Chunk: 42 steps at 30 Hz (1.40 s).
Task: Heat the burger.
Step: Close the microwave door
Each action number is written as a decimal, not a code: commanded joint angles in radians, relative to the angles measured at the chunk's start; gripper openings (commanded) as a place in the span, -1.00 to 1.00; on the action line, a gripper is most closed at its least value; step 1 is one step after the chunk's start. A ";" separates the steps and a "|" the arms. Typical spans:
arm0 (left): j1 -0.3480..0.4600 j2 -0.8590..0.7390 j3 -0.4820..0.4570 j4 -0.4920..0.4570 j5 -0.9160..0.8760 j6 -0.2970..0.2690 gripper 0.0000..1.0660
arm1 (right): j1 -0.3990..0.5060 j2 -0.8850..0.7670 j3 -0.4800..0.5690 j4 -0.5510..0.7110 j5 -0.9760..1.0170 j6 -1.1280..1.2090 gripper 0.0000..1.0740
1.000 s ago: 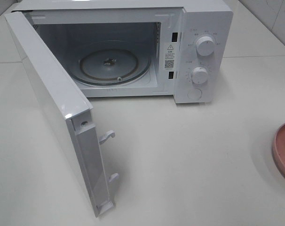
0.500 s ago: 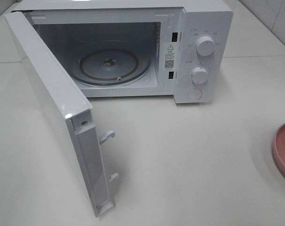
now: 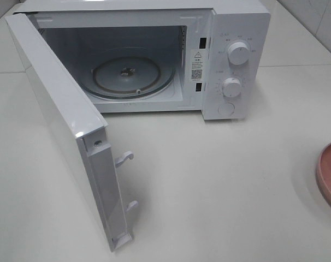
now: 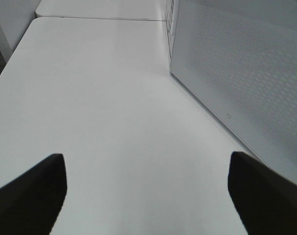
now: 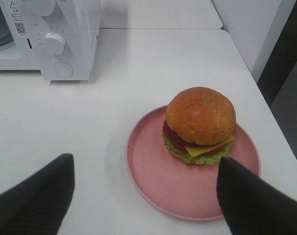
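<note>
Our right gripper (image 5: pixel 146 196) stood wide, its two dark fingers (image 5: pixel 36 200) spread apart and holding nothing, hanging above the near edge of the pink plate (image 5: pixel 153 181). Between those fingers we saw the burger (image 5: pixel 200 125) sitting on the plate, toward the plate's side nearer to the microwave (image 5: pixel 55 34). Its domed golden-brown bun topped a dark patty with red filling, a yellow cheese slice and green lettuce showing at the edge. We touched neither burger nor plate.

Our left gripper (image 4: pixel 148 196) was likewise spread wide and empty, its fingers (image 4: pixel 31 196) hanging over the bare white table (image 4: pixel 99 98). Beside it in the left wrist view rose the dotted outer face of the microwave door (image 4: pixel 241 73).

From the high camera we saw neither gripper. The microwave (image 3: pixel 231 33) stood at the back of the table (image 3: pixel 220 180), its door (image 3: pixel 61 125) swung fully out to the left, two latch hooks (image 3: pixel 124 158) jutting from the door's free edge. Inside, the glass turntable (image 3: pixel 127 76) lay bare. Two round knobs (image 3: pixel 239 53) and a round button (image 3: pixel 226 108) sat on the control panel at the right. Only a sliver of the pink plate (image 3: pixel 329 172) showed at the right edge of that view, well apart from the microwave, and the burger was out of its frame.
</note>
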 commanded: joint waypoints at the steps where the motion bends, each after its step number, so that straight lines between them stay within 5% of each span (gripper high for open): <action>1: 0.002 -0.005 0.000 -0.002 -0.012 -0.005 0.53 | -0.006 -0.028 0.002 0.000 -0.007 -0.011 0.42; 21: 0.002 -0.005 -0.021 -0.029 -0.043 -0.006 0.50 | -0.006 -0.028 0.002 0.000 -0.007 -0.011 0.42; 24: 0.002 -0.005 -0.033 -0.035 -0.106 -0.007 0.32 | -0.006 -0.028 0.002 0.000 -0.007 -0.011 0.42; 26: 0.002 -0.001 -0.033 -0.036 -0.176 -0.007 -0.11 | -0.006 -0.028 0.002 0.000 -0.007 -0.011 0.42; 27: 0.002 -0.001 -0.033 -0.036 -0.176 -0.007 -0.11 | -0.006 -0.028 0.002 0.000 -0.007 -0.011 0.42; 29: 0.002 0.026 -0.033 -0.036 -0.219 -0.006 -0.45 | -0.006 -0.028 0.002 0.000 -0.007 -0.011 0.42; 32: 0.002 0.037 -0.033 -0.036 -0.235 -0.006 -0.53 | -0.006 -0.028 0.002 0.000 -0.007 -0.011 0.42; 36: 0.002 0.131 -0.033 -0.036 -0.316 -0.006 -0.98 | -0.006 -0.028 0.002 0.000 -0.007 -0.011 0.42; 42: 0.002 0.278 0.003 -0.035 -0.531 -0.005 -1.00 | -0.006 -0.028 0.002 0.000 -0.007 -0.011 0.42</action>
